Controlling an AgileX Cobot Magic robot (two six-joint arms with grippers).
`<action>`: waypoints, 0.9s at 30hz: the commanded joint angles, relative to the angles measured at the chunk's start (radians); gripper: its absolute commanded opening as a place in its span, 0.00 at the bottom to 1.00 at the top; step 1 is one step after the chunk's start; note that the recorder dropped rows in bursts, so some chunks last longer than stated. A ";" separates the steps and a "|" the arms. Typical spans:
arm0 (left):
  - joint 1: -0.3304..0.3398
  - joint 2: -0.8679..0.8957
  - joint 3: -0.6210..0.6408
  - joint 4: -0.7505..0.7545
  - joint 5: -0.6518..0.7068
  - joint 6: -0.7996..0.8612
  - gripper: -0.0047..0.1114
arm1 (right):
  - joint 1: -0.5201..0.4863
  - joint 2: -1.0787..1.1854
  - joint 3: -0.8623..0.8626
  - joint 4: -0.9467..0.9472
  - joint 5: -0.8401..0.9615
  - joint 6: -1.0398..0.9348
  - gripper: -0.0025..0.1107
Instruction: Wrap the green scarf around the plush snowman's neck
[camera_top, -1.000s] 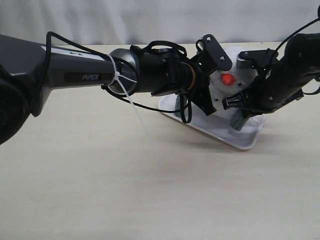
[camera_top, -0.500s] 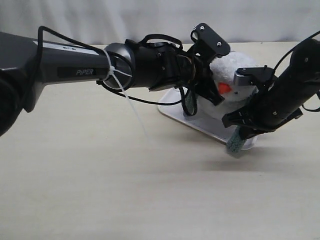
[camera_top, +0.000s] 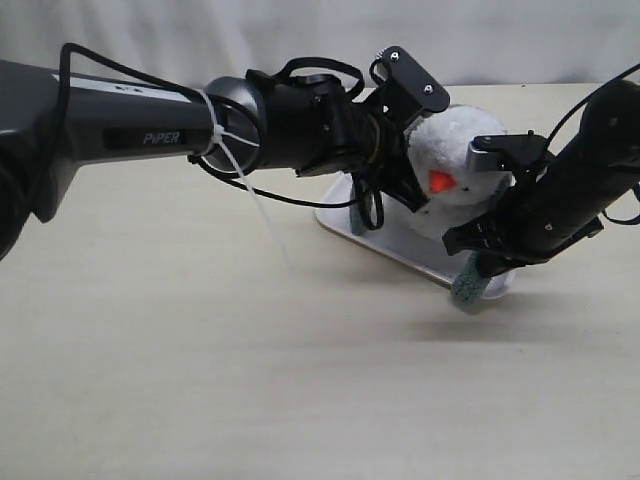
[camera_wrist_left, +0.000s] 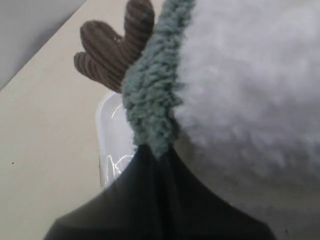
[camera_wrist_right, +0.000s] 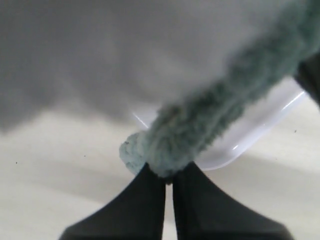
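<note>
Item: plush snowman, white and fluffy, orange nose facing the camera in the exterior view. Its lower part is hidden behind the two arms.

Item: green scarf, fuzzy sage fleece. It lies pressed against the snowman's white pile, beside one brown twig arm. Whether it sits exactly in the neck crease cannot be told. One end hangs below the snowman.

Item: white tray, shallow and rectangular, directly under the snowman. Whether the snowman rests on it cannot be told.

Surface: pale beige counter, matte, spreading out on every side of the snowman. Behind the snowman, a plain light-grey backdrop.

Left end effector: jaws pinched together on the scarf, right against the snowman's flank.

Right end effector: jaws pinched together on the scarf close to its end, a short tuft showing past the fingers, just below the snowman and over the tray's edge.
</note>
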 joint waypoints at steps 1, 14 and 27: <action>0.000 -0.012 0.005 -0.147 0.030 0.169 0.09 | -0.004 -0.003 0.005 0.001 -0.016 -0.010 0.06; 0.001 -0.024 0.005 -0.299 0.082 0.309 0.50 | -0.004 -0.003 0.005 0.001 -0.010 -0.010 0.06; 0.001 -0.048 0.005 -0.514 0.312 0.558 0.54 | -0.004 -0.003 0.003 0.001 -0.014 -0.010 0.06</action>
